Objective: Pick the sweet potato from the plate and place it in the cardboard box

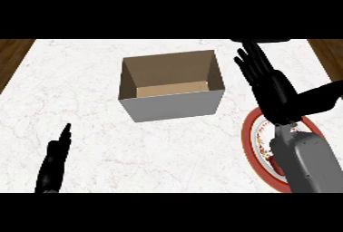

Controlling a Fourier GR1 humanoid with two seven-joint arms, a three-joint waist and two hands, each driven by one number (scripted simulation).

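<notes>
Sweet potato: not clearly visible. It does not show in the box or in either hand. Only a small reddish-brown patch shows on the plate's white face beside the forearm, and I can't tell if that is it. It is most likely on the plate under the right arm.

The round white plate with a red rim (pixel 248 136) sits at lower right of frame, mostly covered by the grey right forearm (pixel 308 158).

The black right hand (pixel 271 88) is at upper right, past the plate's top edge and just right of the box. Its fingers are straight and spread, released, grasping nothing.

The open cardboard box with brown inside and pale grey outer walls (pixel 171 106) sits at upper centre on the white marble counter (pixel 87 90). Only its bare floor is visible inside.

The black left hand (pixel 55 156) is at lower left, fingers straight up, resting and holding nothing.

Step, as judged: the pick is not yet done and the hand is not on the target. The next move calls for bringing the right hand over the plate, curling its fingers round the sweet potato, lifting it, then carrying it left over the box opening.

Counts:
- Box: 1
- Plate: 1
- Hands: 2
- Sweet potato: 0 confirmed visible
</notes>
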